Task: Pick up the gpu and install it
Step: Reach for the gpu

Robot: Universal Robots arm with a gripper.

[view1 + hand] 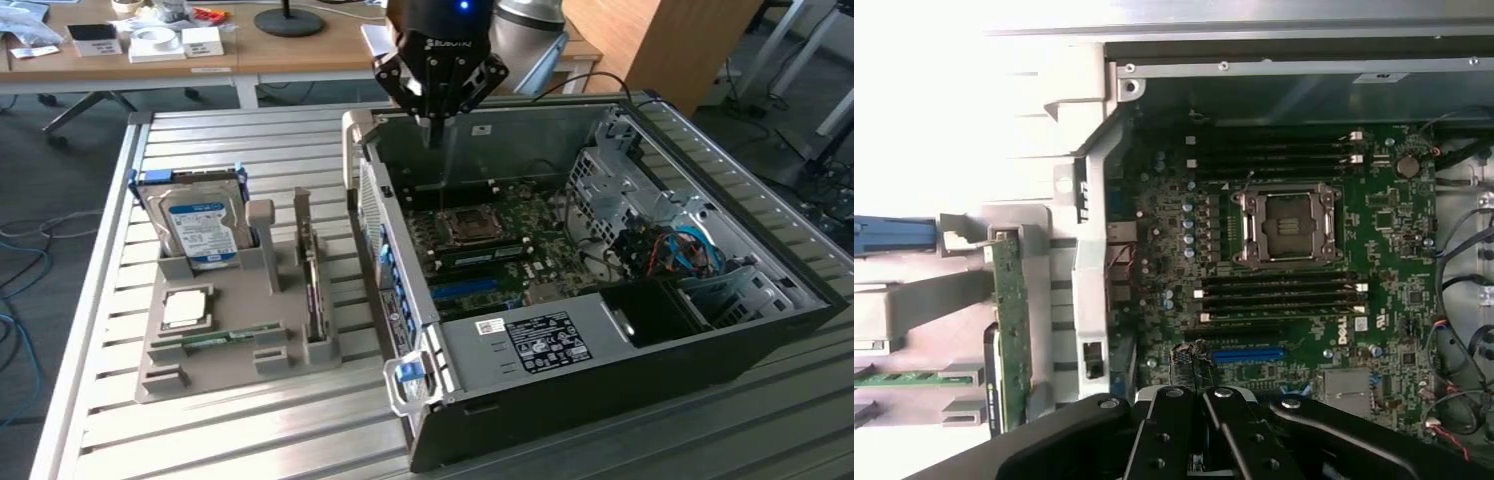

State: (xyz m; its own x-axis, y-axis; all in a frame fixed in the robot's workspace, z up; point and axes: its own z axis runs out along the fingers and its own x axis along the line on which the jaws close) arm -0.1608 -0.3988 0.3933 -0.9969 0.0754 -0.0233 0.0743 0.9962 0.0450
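gripper (434, 122), closed and empty, hangs over the open case (601, 400) at upper centre; gpu (312, 280) stands unpicked in its holder (200, 355), exterior view's left.

Black gripper (437, 112), jointed linkage bars, round pivot screws, white lettering, blue light; grey arm (531, 15)

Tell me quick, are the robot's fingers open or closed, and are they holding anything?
Gripper: fingers closed, holding nothing, above the open computer case. The gpu stands in the gray holder.
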